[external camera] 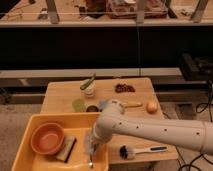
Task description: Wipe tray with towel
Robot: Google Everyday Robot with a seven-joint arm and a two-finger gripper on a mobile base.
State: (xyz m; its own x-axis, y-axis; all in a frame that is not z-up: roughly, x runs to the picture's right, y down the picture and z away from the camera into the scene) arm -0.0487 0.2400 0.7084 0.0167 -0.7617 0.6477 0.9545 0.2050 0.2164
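Note:
A yellow tray (30, 160) sits on the front left of the wooden table. In it are an orange bowl (47, 138), a beige sponge-like block (66, 148) and a spoon (90, 161). My white arm reaches in from the right. My gripper (90, 145) is low over the tray's right part, just right of the block. It is shut on a pale grey towel (89, 141) that hangs down to the tray floor. The arm's wrist hides most of the fingers.
A dish brush (135, 151) lies on the table right of the tray. Further back are a cup with a green item (89, 88), a green cup (78, 104), a dark snack pile (124, 88), an orange fruit (151, 106) and a dark counter behind.

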